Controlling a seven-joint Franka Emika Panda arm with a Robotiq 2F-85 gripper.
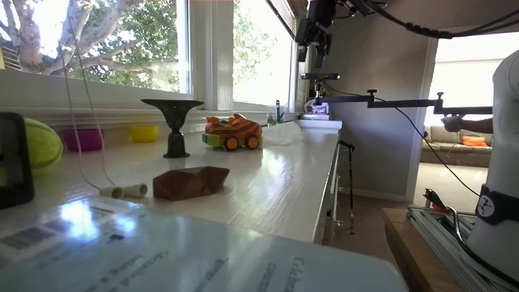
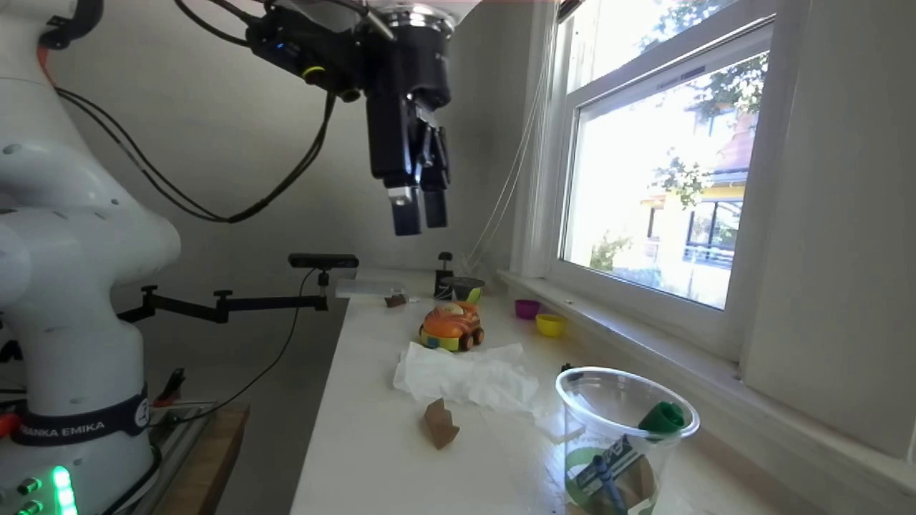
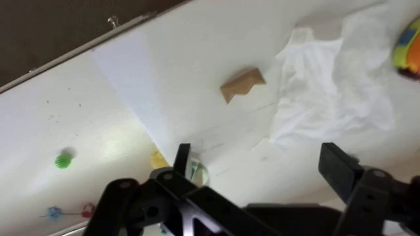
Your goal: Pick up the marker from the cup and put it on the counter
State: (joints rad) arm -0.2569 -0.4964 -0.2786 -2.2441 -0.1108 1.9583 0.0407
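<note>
The marker point(image 2: 621, 454) has a green cap and a dark-and-white label. It leans inside a clear plastic cup point(image 2: 576, 415) with its cap up near the rim. In an exterior view the marker point(image 1: 278, 109) stands out of the cup at the far end. My gripper point(image 1: 311, 59) is open and empty, high above the white counter point(image 1: 279, 182); it also shows in an exterior view point(image 2: 421, 214). In the wrist view the fingers point(image 3: 256, 149) are wide apart. One finger partly hides the cup point(image 3: 200, 175) there, and the marker cannot be made out.
A blue crayon point(image 2: 607, 481) shares the cup. A brown angular piece point(image 2: 439, 423), a crumpled white sheet point(image 2: 465, 375) and an orange toy car point(image 2: 452, 323) lie along the counter. A dark goblet point(image 1: 175, 121) stands nearer the windows. A green spiky ball point(image 3: 63, 160) lies beyond the cup.
</note>
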